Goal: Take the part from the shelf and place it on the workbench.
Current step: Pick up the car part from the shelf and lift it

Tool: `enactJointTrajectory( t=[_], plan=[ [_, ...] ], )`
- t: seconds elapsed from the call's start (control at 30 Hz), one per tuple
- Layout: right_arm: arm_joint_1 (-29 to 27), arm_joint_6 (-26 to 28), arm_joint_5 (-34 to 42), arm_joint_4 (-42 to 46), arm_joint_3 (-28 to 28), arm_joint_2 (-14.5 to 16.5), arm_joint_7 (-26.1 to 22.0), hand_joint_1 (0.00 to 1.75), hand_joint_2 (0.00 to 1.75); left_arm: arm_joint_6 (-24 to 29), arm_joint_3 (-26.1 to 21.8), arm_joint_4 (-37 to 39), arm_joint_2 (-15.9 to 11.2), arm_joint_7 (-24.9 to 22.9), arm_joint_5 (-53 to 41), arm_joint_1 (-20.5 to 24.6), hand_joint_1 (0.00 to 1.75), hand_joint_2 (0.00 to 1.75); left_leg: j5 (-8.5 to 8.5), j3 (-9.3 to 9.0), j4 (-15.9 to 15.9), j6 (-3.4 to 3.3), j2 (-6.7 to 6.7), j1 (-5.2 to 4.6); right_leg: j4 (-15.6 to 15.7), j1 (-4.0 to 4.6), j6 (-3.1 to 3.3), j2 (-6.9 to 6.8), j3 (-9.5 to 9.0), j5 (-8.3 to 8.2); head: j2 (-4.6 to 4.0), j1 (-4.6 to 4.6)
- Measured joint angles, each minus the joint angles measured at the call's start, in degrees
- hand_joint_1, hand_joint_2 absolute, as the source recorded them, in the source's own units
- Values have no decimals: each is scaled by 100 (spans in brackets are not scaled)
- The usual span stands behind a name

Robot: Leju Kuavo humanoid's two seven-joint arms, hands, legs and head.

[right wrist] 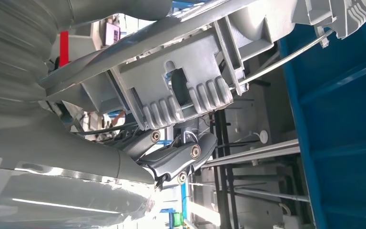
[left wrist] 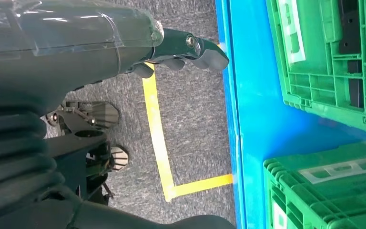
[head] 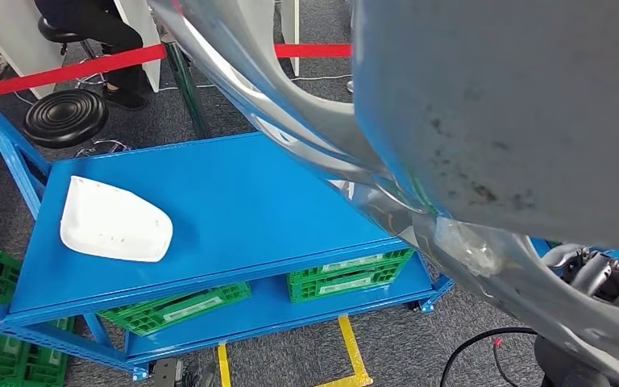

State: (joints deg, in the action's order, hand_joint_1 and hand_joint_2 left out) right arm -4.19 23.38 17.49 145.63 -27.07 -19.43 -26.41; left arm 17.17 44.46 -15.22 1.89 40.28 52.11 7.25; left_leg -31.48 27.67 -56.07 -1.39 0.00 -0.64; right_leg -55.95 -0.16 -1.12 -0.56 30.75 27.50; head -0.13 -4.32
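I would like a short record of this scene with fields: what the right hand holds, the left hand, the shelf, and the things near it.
right hand: grips a large grey moulded part, lifted close to the head camera
left hand: holds nothing, fingers curled, hanging low over the carpet beside the shelf
shelf: blue metal, one white part lying on its top level
lower level: green crates
floor: yellow tape lines
behind: black stool, red barrier tape

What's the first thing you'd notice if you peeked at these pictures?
The big grey part fills the upper right of the head view, very near the camera; the right wrist view shows the right hand gripping its ribbed underside. Next comes the bright blue shelf, with a white cover lying at its left end and green crates underneath.
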Motion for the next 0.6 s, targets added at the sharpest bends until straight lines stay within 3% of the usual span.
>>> enactJointTrajectory(
  t=[0.6],
  plan=[
    [-13, -23, 183, -8, 40, 60, 46, 175, 175, -128, 0, 1, 16, -97, -61, -24, 0, 175, -3, 3, 0, 1, 35, 0, -1, 0, 0, 13, 1, 0, 0, 91]
  ],
)
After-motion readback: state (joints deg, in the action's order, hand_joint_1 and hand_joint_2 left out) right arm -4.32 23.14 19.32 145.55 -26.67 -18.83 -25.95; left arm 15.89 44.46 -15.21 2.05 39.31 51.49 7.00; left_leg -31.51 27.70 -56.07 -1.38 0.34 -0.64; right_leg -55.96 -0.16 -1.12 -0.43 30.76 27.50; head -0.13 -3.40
